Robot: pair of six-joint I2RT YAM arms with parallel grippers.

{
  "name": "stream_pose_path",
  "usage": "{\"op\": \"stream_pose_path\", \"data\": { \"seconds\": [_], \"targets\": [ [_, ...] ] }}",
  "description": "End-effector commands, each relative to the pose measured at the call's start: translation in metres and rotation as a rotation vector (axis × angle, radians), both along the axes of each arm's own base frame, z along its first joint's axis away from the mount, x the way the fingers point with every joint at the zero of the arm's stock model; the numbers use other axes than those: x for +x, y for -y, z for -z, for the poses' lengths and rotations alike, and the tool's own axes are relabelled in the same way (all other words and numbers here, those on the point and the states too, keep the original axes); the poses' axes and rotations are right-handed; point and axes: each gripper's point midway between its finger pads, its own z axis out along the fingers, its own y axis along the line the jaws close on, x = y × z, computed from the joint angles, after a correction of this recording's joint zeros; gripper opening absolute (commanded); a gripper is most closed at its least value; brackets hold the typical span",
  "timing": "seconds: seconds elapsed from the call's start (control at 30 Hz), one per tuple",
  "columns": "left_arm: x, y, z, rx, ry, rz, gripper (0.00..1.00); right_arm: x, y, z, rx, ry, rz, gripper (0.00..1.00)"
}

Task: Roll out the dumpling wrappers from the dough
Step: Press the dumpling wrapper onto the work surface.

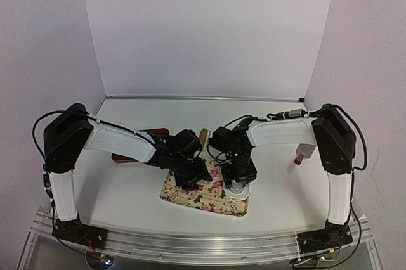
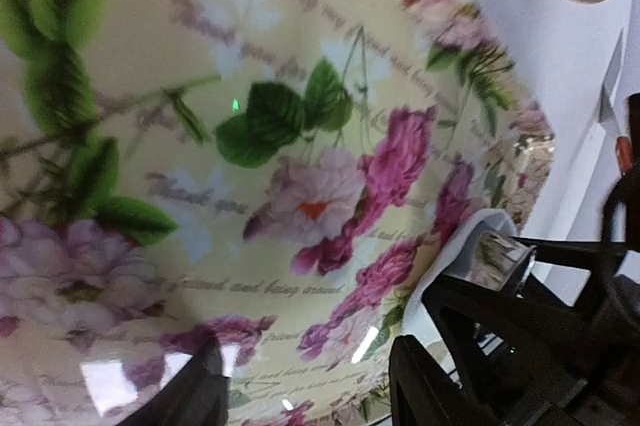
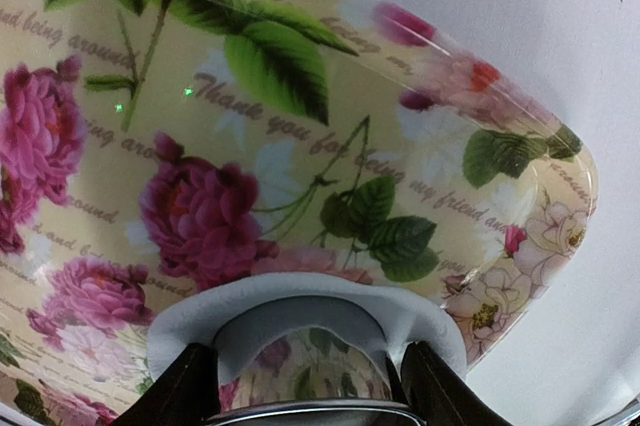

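Note:
A floral board (image 1: 184,195) lies mid-table between the arms. The dough (image 3: 300,291) is a flattened white sheet at the board's right end, its edge curling up around a shiny metal ring cutter (image 3: 310,376). My right gripper (image 3: 305,391) is shut on that ring, one finger on each side, and holds it down in the dough. The left wrist view shows the dough (image 2: 470,231) and ring (image 2: 497,256) just right of my left gripper (image 2: 305,386), which hangs open low over the bare board (image 2: 200,196). The dumpling wrappers are out of view.
A dark red tool (image 1: 152,134) lies behind the left arm and a brown wooden handle (image 1: 203,135) behind the board. A small reddish block with a white part (image 1: 303,154) sits near the right arm. White walls enclose the table.

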Motion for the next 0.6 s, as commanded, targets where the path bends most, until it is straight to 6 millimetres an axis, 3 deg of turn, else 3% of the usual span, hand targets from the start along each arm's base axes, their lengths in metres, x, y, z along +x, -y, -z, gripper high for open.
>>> {"op": "stream_pose_path", "data": {
  "seconds": [0.0, 0.27, 0.47, 0.57],
  "targets": [
    [-0.008, 0.029, -0.004, -0.050, -0.044, -0.002, 0.51, -0.023, -0.004, 0.031, -0.003, -0.117, -0.025, 0.00],
    [-0.022, 0.034, 0.014, -0.078, -0.120, -0.048, 0.44, -0.023, -0.005, 0.029, 0.010, -0.122, -0.042, 0.00],
    [-0.035, 0.035, 0.034, -0.091, -0.181, -0.087, 0.31, -0.023, -0.008, 0.030, 0.016, -0.129, -0.048, 0.00],
    [-0.045, 0.029, 0.045, -0.063, -0.207, -0.109, 0.29, -0.024, -0.009, 0.030, 0.020, -0.136, -0.049, 0.00]
  ]
}}
